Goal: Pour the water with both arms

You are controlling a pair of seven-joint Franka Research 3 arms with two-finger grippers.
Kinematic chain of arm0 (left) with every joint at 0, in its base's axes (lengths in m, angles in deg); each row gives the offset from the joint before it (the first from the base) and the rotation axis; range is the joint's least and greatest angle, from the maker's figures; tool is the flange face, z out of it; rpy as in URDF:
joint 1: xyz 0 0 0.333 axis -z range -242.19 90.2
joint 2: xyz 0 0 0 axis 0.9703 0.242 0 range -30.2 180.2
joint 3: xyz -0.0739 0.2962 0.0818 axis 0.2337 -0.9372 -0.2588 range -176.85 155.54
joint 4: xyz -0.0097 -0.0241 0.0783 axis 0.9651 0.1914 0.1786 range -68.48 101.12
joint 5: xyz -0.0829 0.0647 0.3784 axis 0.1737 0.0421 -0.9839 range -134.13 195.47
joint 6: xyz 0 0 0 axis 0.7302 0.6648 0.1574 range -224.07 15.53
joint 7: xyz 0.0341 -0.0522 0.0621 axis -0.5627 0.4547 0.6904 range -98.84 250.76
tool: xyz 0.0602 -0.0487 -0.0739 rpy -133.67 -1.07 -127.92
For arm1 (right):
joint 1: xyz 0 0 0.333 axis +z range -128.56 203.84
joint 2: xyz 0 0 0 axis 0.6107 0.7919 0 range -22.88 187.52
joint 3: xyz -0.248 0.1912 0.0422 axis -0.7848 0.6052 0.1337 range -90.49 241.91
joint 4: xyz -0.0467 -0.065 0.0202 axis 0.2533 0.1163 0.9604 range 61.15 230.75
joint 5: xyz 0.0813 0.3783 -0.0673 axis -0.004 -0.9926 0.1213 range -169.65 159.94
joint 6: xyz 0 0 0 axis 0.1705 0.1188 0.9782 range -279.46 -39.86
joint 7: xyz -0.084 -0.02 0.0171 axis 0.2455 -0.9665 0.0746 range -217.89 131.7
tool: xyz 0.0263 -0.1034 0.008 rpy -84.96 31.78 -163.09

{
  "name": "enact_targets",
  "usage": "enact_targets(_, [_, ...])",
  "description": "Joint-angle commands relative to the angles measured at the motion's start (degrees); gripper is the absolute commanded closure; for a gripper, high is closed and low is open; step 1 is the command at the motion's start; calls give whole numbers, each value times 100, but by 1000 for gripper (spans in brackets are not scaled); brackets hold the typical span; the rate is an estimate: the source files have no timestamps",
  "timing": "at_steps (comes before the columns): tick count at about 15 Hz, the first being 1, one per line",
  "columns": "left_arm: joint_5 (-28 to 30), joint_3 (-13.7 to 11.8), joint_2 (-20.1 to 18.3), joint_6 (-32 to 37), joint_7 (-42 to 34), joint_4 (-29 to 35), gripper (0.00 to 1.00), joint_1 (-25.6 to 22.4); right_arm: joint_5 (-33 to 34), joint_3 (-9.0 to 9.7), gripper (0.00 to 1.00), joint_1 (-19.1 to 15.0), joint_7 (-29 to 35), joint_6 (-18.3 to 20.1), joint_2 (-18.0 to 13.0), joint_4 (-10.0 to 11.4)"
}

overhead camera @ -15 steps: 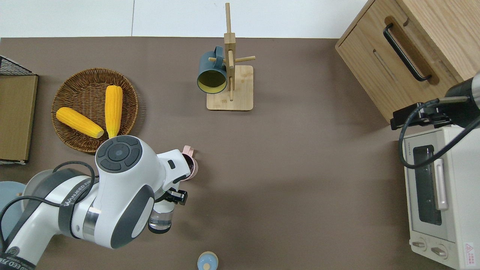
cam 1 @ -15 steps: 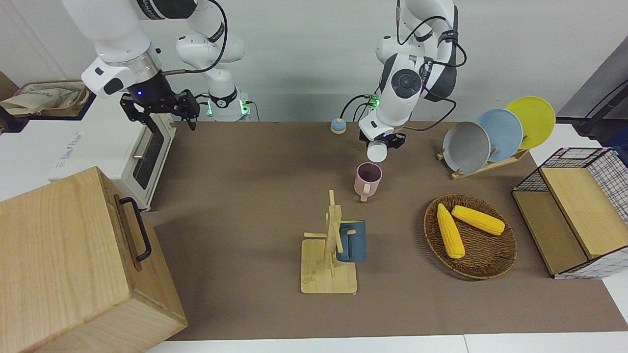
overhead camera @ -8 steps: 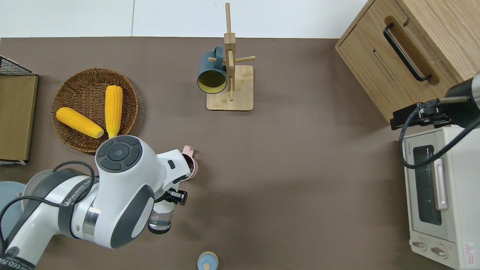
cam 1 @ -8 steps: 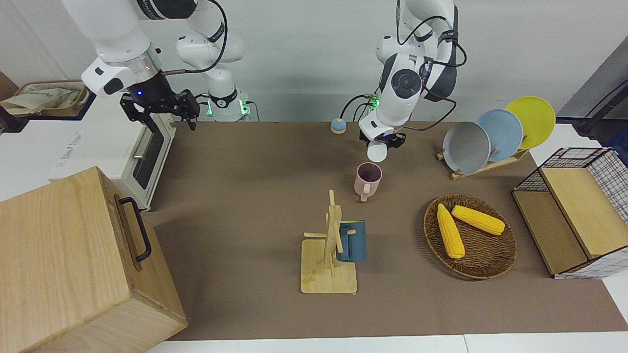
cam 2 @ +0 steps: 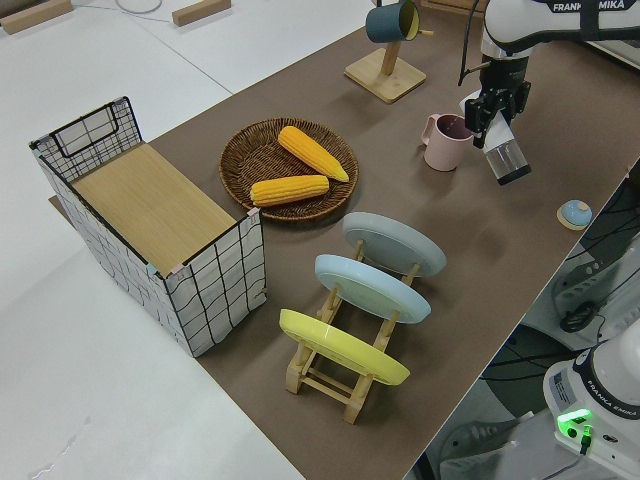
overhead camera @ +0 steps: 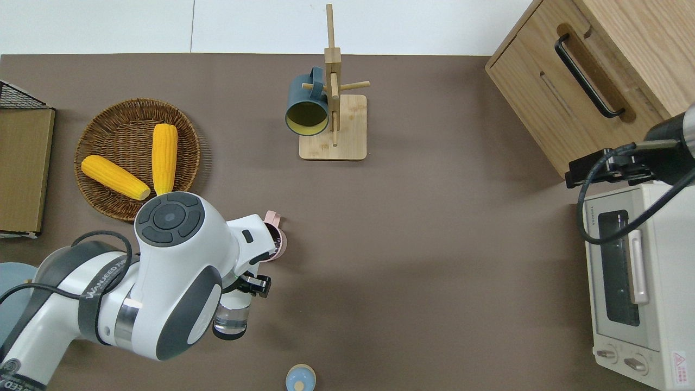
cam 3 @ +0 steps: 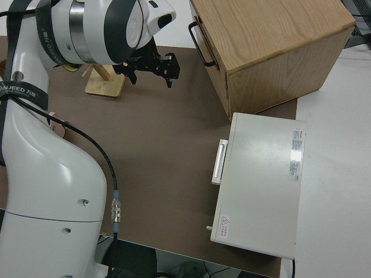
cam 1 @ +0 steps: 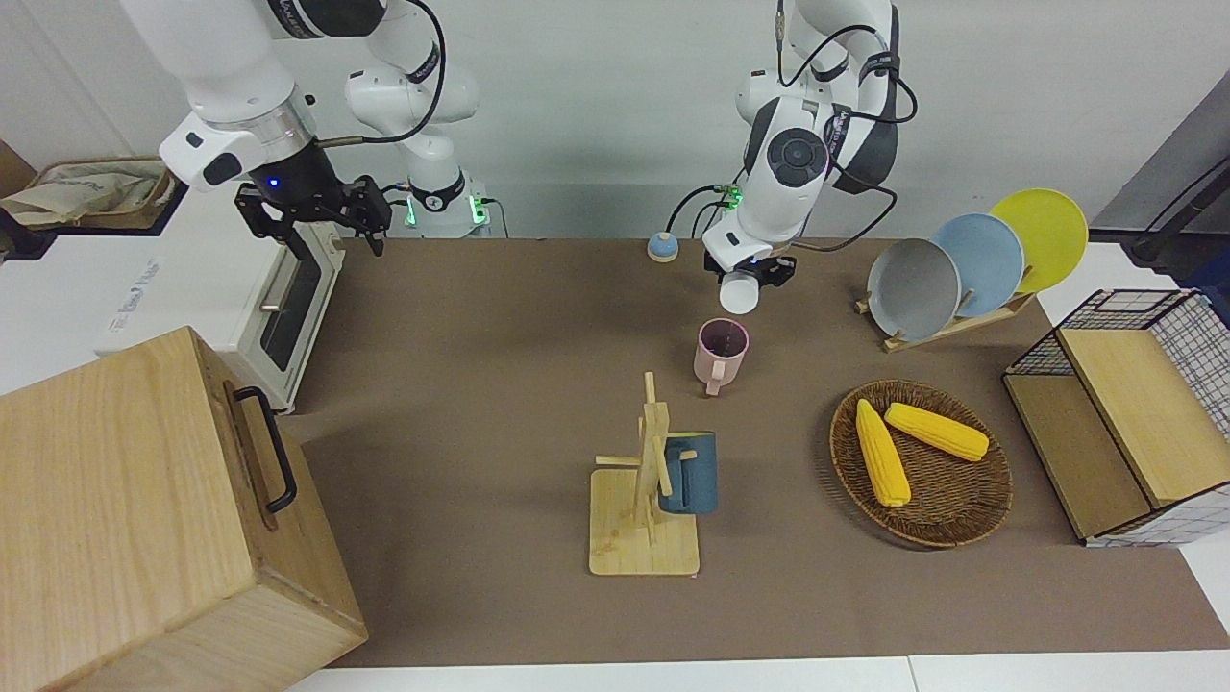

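A: Quick status, which arm's at work?

B: Left arm. Right arm is parked, its jaws spread wide w/ nothing in them.

A: Left jaws?

B: Clamped on a white and clear container with a black end, gripping it by the side. The container hangs in the air over bare counter, between the pink mug and a small blue round knob. Not over the mug's mouth, per the overhead view.

A: Container tipped?

B: Looks a bit tilted in the left side view, but can't tell how much. Can't tell if there's water in it either.

A: Where's the mug?

B: Upright on the counter, approx mid-length, handle pointing away from the robots. Inside looks dark.

A: Other stuff?

B: Wooden mug tree farther from the robots than the pink mug, w/ a dark blue mug hung on a peg. Wicker basket toward the left arm's end, two corn cobs in it. Plate rack nearer to the robots than the basket, w/ grey, blue & yellow plates on edge. Wire crate at that same end. At the right arm's end: toaster oven, door shut, and a wooden box w/ a black handle.
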Motion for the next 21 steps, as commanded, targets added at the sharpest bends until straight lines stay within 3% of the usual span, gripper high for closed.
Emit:
enact_targets(1, [-125, 15, -111, 239, 152, -149, 1000, 14, -50, 23, 11, -44, -71, -12, -113, 129])
enact_targets(8, [-64, 15, -366, -190, 170, 18, 1000, 5, -50, 23, 11, -35, -71, -3, -113, 129])
enact_targets(10, [172, 15, -716, -918, 153, 543, 1000, 14, -50, 23, 11, -44, -71, -3, -113, 129])
enact_targets(12, [182, 15, -919, -1455, 153, 957, 1000, 40, -50, 23, 11, -35, -71, -12, -113, 129])
enact_targets(17, [200, 24, -1859, -2844, 214, 2301, 1000, 41, -50, 23, 11, -44, -71, -12, -113, 129])
enact_targets(21, [112, -3, -1922, -3583, 987, 2312, 1000, -222, -41, 14, 11, -44, -71, -12, -113, 129])
